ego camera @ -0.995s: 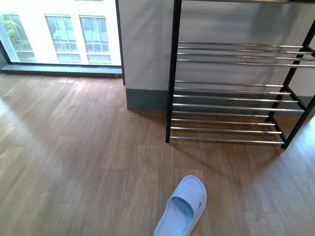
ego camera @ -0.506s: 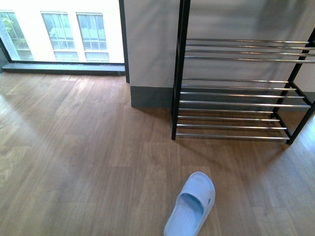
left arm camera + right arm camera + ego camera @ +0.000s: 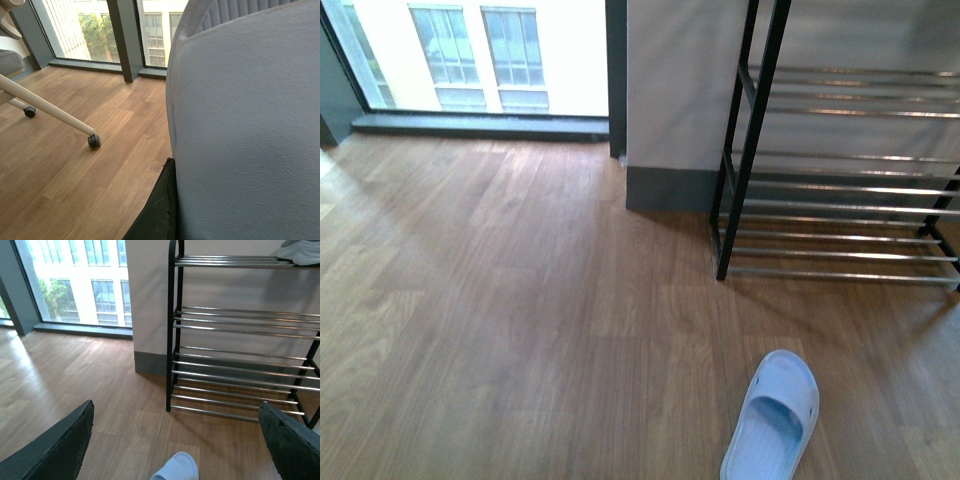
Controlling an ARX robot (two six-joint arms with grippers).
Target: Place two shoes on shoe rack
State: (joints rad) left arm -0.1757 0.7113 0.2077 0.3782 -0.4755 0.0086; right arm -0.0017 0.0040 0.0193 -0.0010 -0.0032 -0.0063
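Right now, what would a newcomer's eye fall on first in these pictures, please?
Most likely the pale blue slipper lying alone on the wood floor, just short of the black shoe rack by the wall at the right. Next, a second pale blue slipper fills the left wrist view, seemingly gripped by the left pincer, while the right pincer stands open and empty, facing the rack.

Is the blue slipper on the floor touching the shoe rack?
Apart. Front view shows bare floor between the slipper and the shoe rack.
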